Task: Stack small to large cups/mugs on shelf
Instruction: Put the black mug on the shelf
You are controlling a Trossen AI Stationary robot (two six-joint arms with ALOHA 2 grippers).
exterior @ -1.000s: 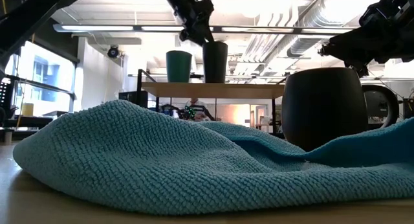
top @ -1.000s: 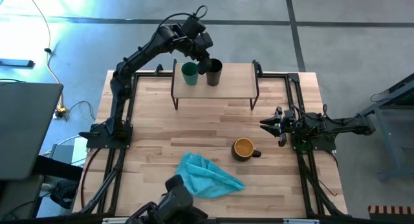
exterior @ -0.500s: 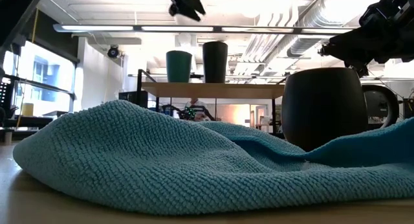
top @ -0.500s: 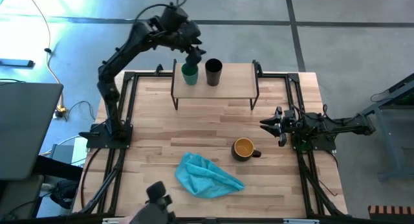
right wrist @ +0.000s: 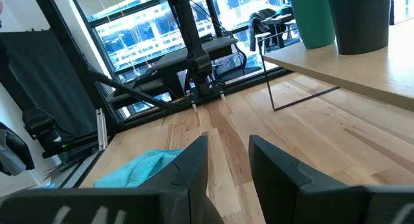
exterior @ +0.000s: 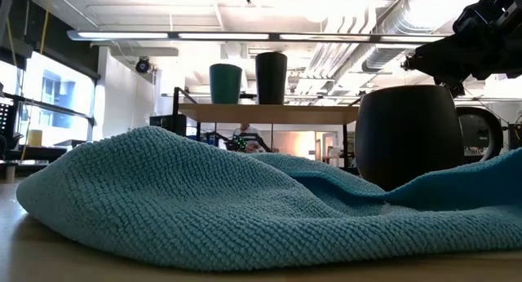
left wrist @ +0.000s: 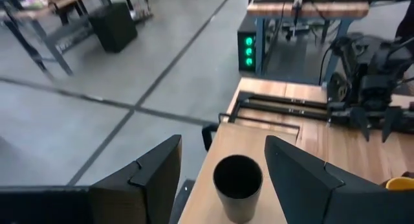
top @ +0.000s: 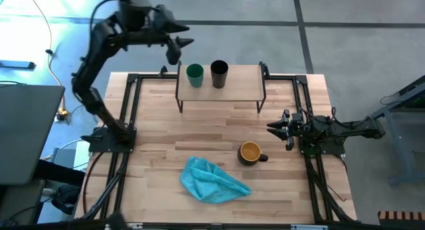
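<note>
Shelf (top: 239,84), green cup (top: 194,74), black cup (top: 219,73) empty

Green cup (top: 194,74), black cup (top: 219,71), dark mug (top: 250,153) seemingly yellow-orange inside, teal-blue cloth (top: 212,181), light-wood shelf (top: 239,86).

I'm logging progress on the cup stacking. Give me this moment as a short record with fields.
on shelf: green cup, black cup, side by side, upright
on tabletop: dark mug, beside blue cloth
left gripper: open, empty, raised off the shelf's left end
right gripper: empty, low at the table's right side
stacked: nothing yet
</note>
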